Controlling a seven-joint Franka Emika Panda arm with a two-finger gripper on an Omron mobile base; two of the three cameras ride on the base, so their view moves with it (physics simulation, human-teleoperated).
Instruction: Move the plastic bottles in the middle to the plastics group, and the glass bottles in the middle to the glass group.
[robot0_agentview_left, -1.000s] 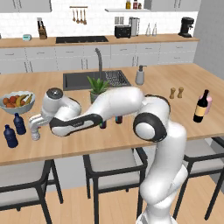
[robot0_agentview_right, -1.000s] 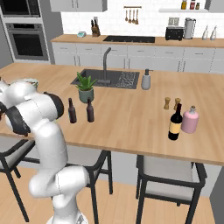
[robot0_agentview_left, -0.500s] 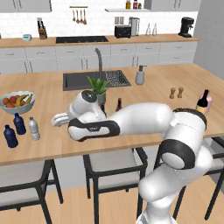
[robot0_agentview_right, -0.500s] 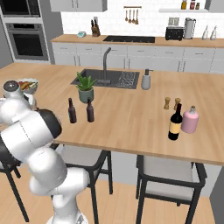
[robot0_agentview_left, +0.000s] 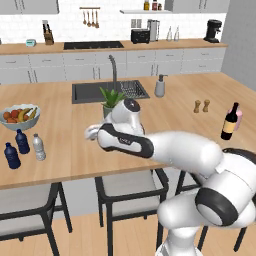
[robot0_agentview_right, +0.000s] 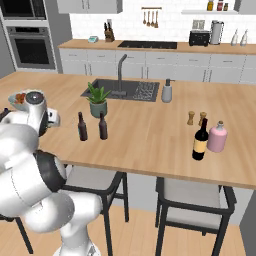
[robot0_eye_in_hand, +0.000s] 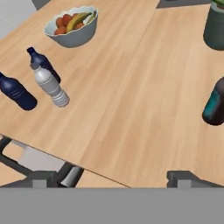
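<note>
Clear plastic bottle (robot0_agentview_left: 39, 147) stands upright on the tabletop (robot0_agentview_left: 75, 150) at the left end, right by the two dark blue bottles (robot0_agentview_left: 16, 148), just beside them, and the hand view has it to the right of the pair with the fruit bowl (robot0_eye_in_hand: 73, 27) a little beyond. That bowl holds a banana and red and orange fruit, and it sits near the blue bottles, apart from them.

Now the arm: it rises from the base, bends hard at a big dark-jointed elbow, and reaches leftward low over the tabletop's front half, forearm nearly level. The end effector (robot0_eye_in_hand: 113, 178) hangs above the near edge of the tabletop with its jaws spread wide, nothing between them, both finger tips showing well apart at the bottom of the hand view. It's clear of every bottle.

Over in the middle, two slim dark beer bottles (robot0_agentview_right: 93, 127) stand upright side by side, just in front of the potted plant (robot0_agentview_right: 97, 99) by the sink (robot0_agentview_right: 122, 90). Far right, the wine bottle (robot0_agentview_right: 200, 139) with the yellowish label and the pink bottle (robot0_agentview_right: 217, 137) stand touching or nearly so, with the wooden shakers (robot0_agentview_right: 196, 118) behind them.
</note>
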